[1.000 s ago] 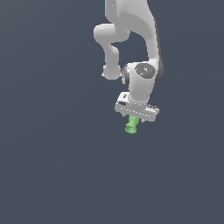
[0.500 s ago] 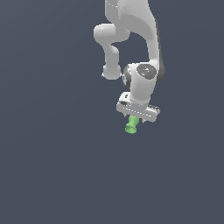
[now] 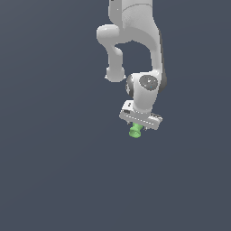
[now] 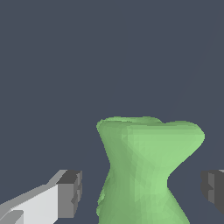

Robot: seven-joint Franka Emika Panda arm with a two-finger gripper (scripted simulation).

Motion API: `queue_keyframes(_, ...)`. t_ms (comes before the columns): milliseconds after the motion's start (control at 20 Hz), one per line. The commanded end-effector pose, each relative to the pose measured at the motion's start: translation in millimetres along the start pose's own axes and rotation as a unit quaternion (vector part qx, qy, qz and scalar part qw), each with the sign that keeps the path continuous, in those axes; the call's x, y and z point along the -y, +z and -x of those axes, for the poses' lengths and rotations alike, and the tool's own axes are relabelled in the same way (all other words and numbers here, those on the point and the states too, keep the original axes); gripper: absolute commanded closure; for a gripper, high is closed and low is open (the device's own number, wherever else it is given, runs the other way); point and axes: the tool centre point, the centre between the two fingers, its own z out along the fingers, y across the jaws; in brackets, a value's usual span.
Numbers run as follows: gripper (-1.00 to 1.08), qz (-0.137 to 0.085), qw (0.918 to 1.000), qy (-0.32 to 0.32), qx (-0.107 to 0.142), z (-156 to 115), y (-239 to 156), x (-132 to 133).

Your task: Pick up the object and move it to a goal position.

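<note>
The object is a small bright green spool-like piece with a wider end. It shows just below the white gripper in the exterior view. In the wrist view the object stands large between the two dark finger pads, with a visible gap on each side. The gripper is open and straddles the object without touching it. The fingers are mostly hidden behind the hand in the exterior view.
The white arm reaches down from the top of the exterior view. The surroundings are a plain dark grey-blue surface with no other objects or edges in sight.
The gripper hand has lowered slightly toward the green object. The object has stayed in about the same place.
</note>
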Motion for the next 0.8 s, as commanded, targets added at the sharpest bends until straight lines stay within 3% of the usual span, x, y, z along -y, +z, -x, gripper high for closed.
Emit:
queue_keyframes(0, -0.92, 0.0, 1.0, 0.0, 0.0, -0.3, 8.3, 0.1)
queue_keyframes(200, -0.92, 0.0, 1.0, 0.0, 0.0, -0.8, 12.4, 0.7)
queue_keyframes(250, 1.08, 0.0, 1.0, 0.0, 0.0, -0.8, 12.4, 0.7)
queue_keyframes(750, 1.08, -0.001, 1.0, 0.0, -0.001, -0.6, 11.9, 1.1)
